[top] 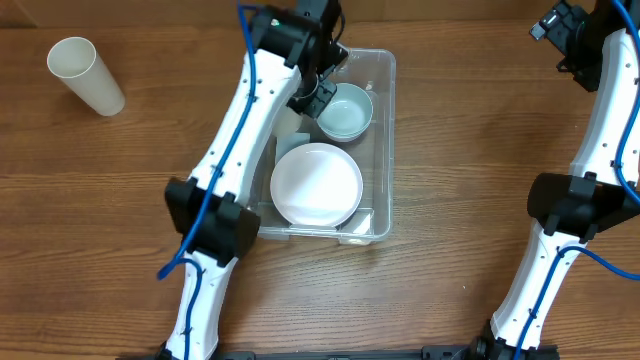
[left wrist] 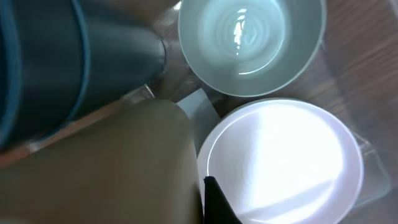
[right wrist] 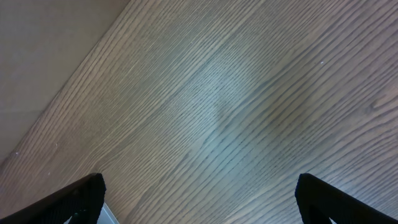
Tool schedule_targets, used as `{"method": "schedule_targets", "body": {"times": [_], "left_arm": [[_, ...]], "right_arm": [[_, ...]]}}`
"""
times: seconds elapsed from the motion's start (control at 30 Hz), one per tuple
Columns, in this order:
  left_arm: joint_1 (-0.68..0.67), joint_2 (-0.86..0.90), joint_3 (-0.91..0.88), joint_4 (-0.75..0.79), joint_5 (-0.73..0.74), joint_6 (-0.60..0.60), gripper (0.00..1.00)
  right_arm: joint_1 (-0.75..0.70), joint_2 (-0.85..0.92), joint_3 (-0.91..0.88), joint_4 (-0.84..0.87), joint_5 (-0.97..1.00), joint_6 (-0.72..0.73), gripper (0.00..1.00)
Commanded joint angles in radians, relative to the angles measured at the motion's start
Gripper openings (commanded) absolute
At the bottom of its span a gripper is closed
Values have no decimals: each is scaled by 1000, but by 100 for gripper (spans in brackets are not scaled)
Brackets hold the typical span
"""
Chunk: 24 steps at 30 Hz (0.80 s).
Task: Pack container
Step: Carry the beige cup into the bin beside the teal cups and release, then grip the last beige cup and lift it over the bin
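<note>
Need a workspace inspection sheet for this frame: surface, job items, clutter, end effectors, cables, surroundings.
Surface: wooden table, grain visible.
Job's things: clear container mid-table, holding a white plate and a pale green bowl.
Clutter: white cup on the table's far-left side, outside the container.
End effectors: left end effector over the container by the bowl's rim, state unclear; right end effector open above the wood.
Cables: blue cable along each arm.
Surroundings: nothing seen.

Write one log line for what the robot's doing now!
left gripper: above container, by green bowl | green bowl, white plate: inside | white cup: outside | right gripper: open, empty
</note>
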Motion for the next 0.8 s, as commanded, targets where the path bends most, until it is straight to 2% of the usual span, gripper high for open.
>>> {"method": "schedule_targets", "body": {"times": [0.0, 0.17, 0.2, 0.27, 0.4, 0.47, 0.5, 0.53, 0.57, 0.63, 0.73, 0.77], "left_arm": [[7, 35, 10, -2, -41, -2, 4], [11, 47, 10, -2, -66, -1, 5], [11, 47, 10, -3, -66, -1, 17], [11, 47, 10, -5, -66, -1, 26], [11, 47, 10, -10, -66, -1, 25], [12, 47, 10, -9, -66, -1, 12], [12, 47, 10, -6, -66, -1, 12], [12, 46, 11, -6, -66, -1, 18], [10, 41, 13, -10, -66, -1, 32], [10, 30, 22, -14, -67, -1, 48], [10, -15, 36, 5, -67, -1, 61], [10, -28, 43, 12, -68, -1, 62]], "right_arm": [[2, -35, 25, 3, 6, 8, 100], [2, -35, 25, 3, 6, 8, 100], [2, -35, 25, 3, 6, 8, 100], [2, -35, 25, 3, 6, 8, 100], [2, -35, 25, 3, 6, 8, 100], [2, -35, 25, 3, 6, 8, 100], [2, -35, 25, 3, 6, 8, 100], [2, -35, 25, 3, 6, 8, 100], [2, -35, 25, 3, 6, 8, 100], [2, -35, 25, 3, 6, 8, 100], [2, -35, 25, 3, 6, 8, 100], [2, -35, 25, 3, 6, 8, 100]]}}
